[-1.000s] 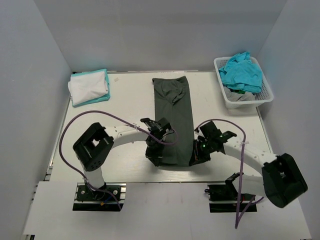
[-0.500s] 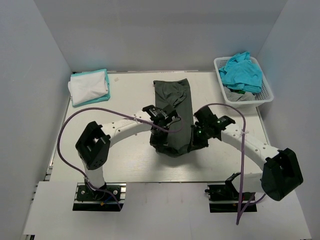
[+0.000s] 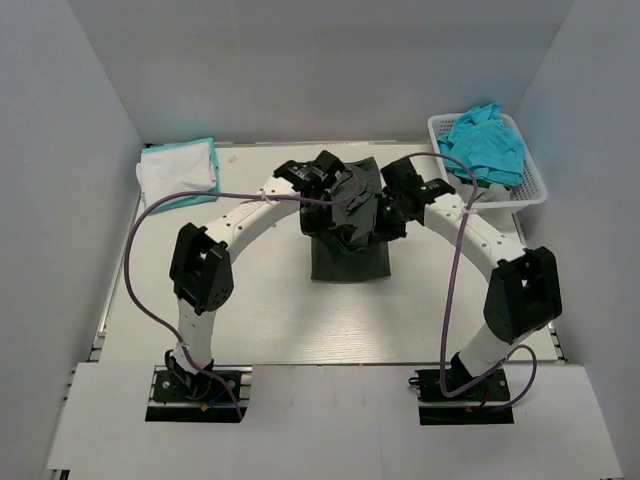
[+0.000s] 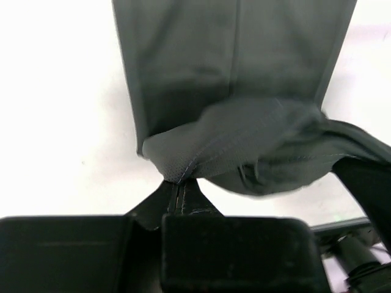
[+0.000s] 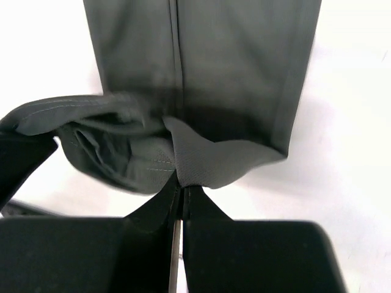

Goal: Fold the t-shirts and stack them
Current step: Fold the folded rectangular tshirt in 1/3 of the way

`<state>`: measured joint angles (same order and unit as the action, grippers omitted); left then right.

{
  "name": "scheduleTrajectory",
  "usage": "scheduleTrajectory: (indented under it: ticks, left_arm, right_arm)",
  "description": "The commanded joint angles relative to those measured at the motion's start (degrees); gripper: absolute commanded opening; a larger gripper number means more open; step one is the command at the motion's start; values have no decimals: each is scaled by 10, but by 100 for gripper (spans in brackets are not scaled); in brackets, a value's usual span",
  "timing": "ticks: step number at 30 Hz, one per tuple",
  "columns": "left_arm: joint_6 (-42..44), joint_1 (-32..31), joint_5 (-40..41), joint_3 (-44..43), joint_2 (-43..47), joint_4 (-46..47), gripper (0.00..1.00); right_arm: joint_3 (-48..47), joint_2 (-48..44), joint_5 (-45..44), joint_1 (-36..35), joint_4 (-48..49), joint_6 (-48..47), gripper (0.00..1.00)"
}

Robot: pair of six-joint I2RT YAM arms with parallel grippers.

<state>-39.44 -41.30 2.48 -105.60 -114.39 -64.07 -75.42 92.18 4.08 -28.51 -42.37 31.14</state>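
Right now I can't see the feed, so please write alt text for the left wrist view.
The left fingers, shut, pinch the hem of the dark grey t-shirt, holding it raised over the flat rest of the shirt on the white table.

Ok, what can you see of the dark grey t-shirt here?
The dark charcoal t-shirt is soft matte cloth, folded into a narrow strip that lies flat in the middle of the table. One end is lifted and doubled over the rest, bunched and creased. The left gripper and right gripper are each shut on a corner of its stitched hem. A lengthwise fold line runs down the flat part.
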Motion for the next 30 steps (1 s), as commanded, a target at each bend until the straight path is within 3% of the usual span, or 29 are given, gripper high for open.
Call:
scheduleTrajectory:
  ticks: [1,22,24,25,26,27,28,29,30]
  left_arm:
    - [13,16,6,-37,-8,2,0]
    - [58,93,-50,-137,-148,51,0]
    - [63,100,-56,-156,-163,59,5]
    - [68,100,-56,-167,-180,59,9]
    - [68,106,-56,-193,-190,59,21]
    - [68,113,-56,-207,-199,59,30]
    - [68,113,-56,-220,-206,59,47]
    - [68,122,-56,-244,-213,52,64]
    - [68,131,-56,-252,-220,52,86]
  right_arm:
    - [-57,17,-9,18,4,-25,0]
    - [-213,211,12,60,-12,-10,0]
    - [-226,230,-14,63,-12,7,0]
    - [-233,237,-20,71,-11,13,0]
    - [-263,260,-27,73,-12,18,0]
    - [-276,269,-25,77,-14,23,11]
    - [-294,287,-16,86,-26,29,26]
    - [-347,306,-12,87,-30,27,32]
    - [-365,317,0,92,-35,29,51]
